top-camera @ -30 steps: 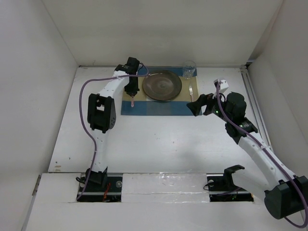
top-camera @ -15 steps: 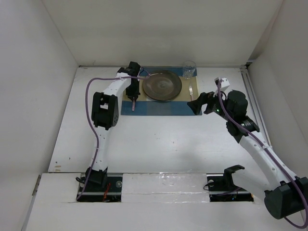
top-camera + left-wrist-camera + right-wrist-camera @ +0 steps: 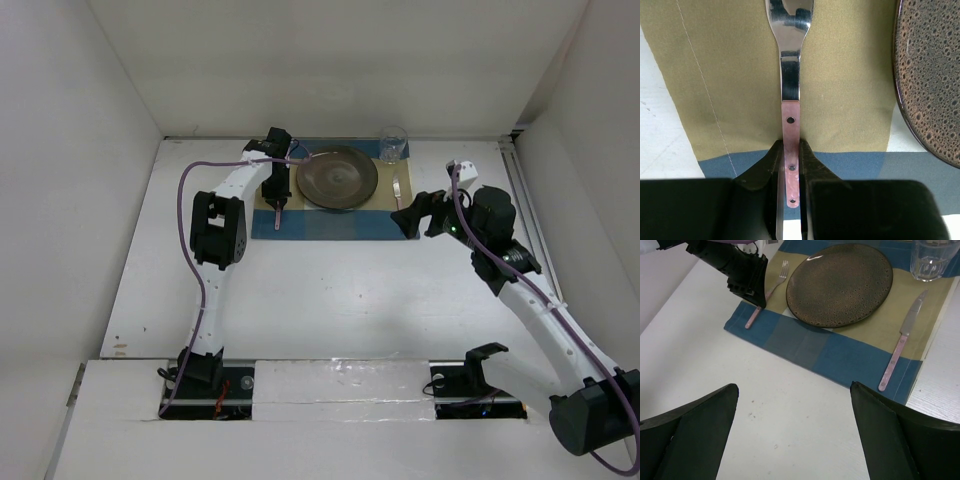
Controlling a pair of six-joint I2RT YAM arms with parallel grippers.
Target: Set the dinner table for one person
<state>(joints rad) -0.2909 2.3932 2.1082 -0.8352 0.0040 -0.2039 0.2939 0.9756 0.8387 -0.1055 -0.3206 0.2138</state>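
Observation:
The white dinner table [image 3: 330, 300] carries a blue-and-tan placemat [image 3: 330, 225]. On the placemat are a dark speckled plate [image 3: 337, 178], a pink-handled knife [image 3: 396, 192] to its right and a clear glass [image 3: 392, 145] at the back right. My left gripper [image 3: 277, 193] is shut on the pink handle of a fork [image 3: 790, 75]. The fork lies flat on the placemat [image 3: 850, 75], just left of the plate [image 3: 935, 75], tines pointing away. My right gripper [image 3: 794, 387] is open and empty above bare table [image 3: 765, 415], in front of the placemat [image 3: 840, 355].
White walls enclose the table on the left, back and right. The right wrist view shows the left gripper [image 3: 757, 297] over the fork [image 3: 775, 280], beside the plate [image 3: 840, 282], the knife [image 3: 900, 345] and the glass [image 3: 932, 257].
In the first half second my left arm lowered the fork onto the placemat left of the plate. It has held still since. The right arm barely shifted.

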